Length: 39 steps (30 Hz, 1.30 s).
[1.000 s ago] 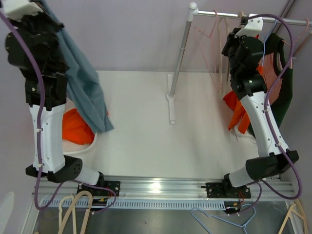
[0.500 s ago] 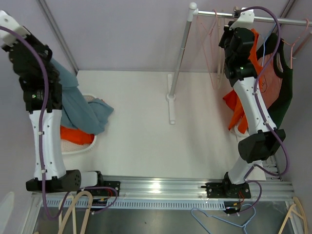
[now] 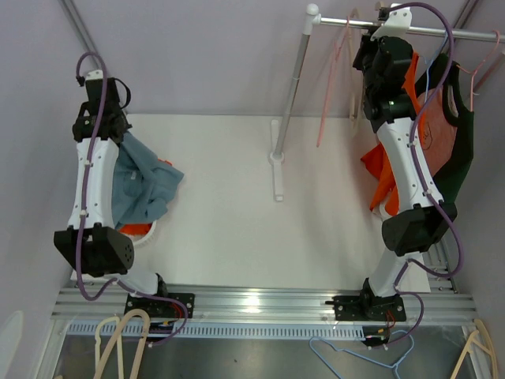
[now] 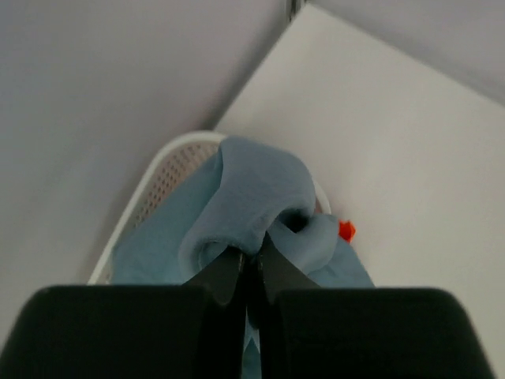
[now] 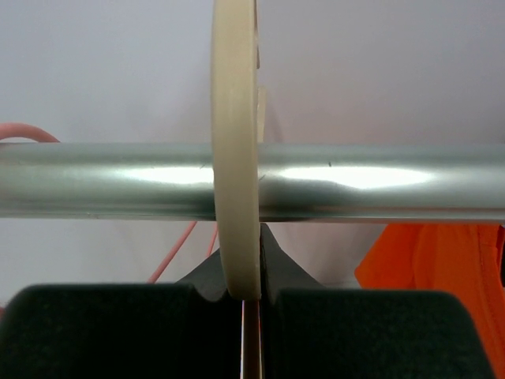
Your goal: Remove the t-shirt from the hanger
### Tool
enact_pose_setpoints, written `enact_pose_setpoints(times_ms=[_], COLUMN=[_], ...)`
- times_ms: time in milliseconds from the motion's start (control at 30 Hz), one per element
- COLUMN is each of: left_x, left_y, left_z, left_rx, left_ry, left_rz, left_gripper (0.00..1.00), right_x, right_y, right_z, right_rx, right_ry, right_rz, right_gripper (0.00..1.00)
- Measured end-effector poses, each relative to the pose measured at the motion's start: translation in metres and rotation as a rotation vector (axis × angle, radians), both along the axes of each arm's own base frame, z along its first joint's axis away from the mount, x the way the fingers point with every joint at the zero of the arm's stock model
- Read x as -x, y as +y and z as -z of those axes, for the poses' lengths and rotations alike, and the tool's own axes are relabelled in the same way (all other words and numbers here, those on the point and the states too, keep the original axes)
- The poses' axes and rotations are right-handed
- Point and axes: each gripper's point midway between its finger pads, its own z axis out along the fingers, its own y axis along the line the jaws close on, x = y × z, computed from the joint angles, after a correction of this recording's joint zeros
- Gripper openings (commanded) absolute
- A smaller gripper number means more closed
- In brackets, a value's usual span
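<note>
Pinching a fold of blue t-shirt (image 4: 256,193) w/ L gripper (image 4: 252,262), jaws closed, garment draped over basket (image 4: 168,167). R gripper (image 5: 251,290) clamped on cream hanger (image 5: 234,118) at rail (image 5: 394,189). Fabric light, limp, soft; prob. best held by a bunched fold.

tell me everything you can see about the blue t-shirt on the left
The blue t-shirt is soft, matte grey-blue fabric, off any hanger and crumpled in a loose heap. It lies near the left edge of the table, draped over the white mesh basket, with part spilling past the rim onto the tabletop. A bunched fold at its top is pinched in the shut left tool. A bit of orange cloth peeks out from under it.
</note>
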Motion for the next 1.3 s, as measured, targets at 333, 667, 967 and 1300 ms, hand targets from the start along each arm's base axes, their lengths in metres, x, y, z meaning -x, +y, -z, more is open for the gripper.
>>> enact_pose_setpoints(times_ms=[333,667,967,1300], left_x=[0.008,0.056,0.108,0.095], left_y=[-0.021,-0.071,-0.161,-0.263], left_z=[0.053,-0.087,-0.179,-0.148], left_rx=[0.142,0.082,0.035,-0.041], left_ry=[0.159,-0.239,-0.523,-0.472], left_rz=[0.059,0.210,0.493,0.703], left_gripper=[0.99,0.99,0.99,1.00], right_x=[-0.005,-0.005,0.032,0.138], right_y=[0.004,0.009,-0.010,-0.060], right_z=[0.012,0.013,0.006,-0.064], right_rx=[0.002,-0.019,-0.027,-0.067], right_ry=[0.038,0.041,0.113,0.027], right_rz=[-0.025,-0.047,-0.039,-0.002], right_gripper=[0.08,0.35,0.40,0.41])
